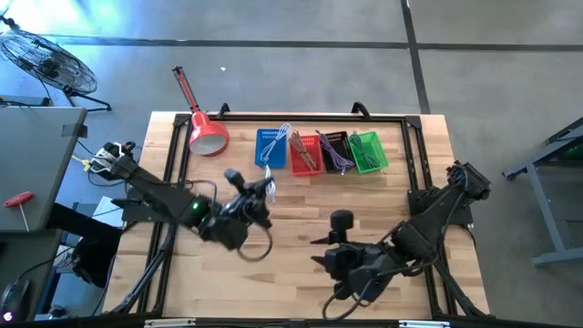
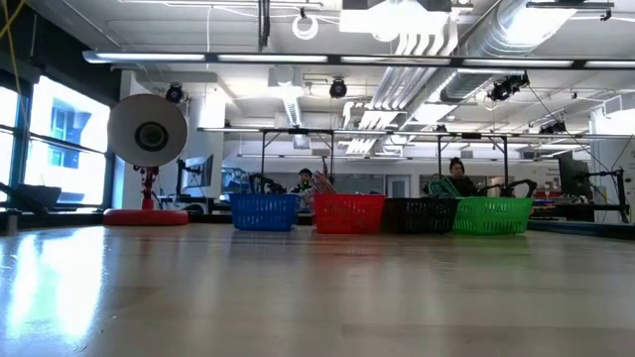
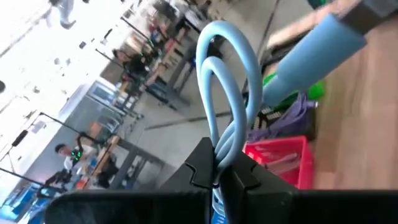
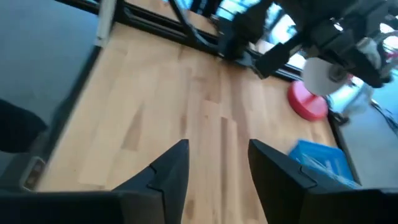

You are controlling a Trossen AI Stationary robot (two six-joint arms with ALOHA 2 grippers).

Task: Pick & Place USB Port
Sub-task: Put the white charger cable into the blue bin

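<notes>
A light blue USB cable (image 3: 231, 81), bent into loops, is in my left gripper (image 3: 217, 177), which is shut on it. In the high view the left gripper (image 1: 262, 189) is over the table's middle, just near of the blue basket (image 1: 271, 148). That basket is the leftmost in a row of small baskets at the far edge and holds a pale cable. My right gripper (image 1: 319, 252) is open over bare wood near the table's near edge (image 4: 217, 165). Neither gripper shows in the low view. My left gripper pinches the cable's gathered strands (image 3: 219, 158) between its two fingers, where the loops come together. The loops stick out past the fingertips and stand free against the room behind, touching nothing. A thicker light blue stretch (image 3: 317, 53) runs off to the side.
Beside the blue basket stand a red basket (image 1: 304, 153), a black one (image 1: 334, 151) and a green one (image 1: 367, 150), all with cables inside. A red desk lamp (image 1: 207, 133) stands at the far left. Black rails (image 1: 173, 155) frame the table. People sit in the room beyond.
</notes>
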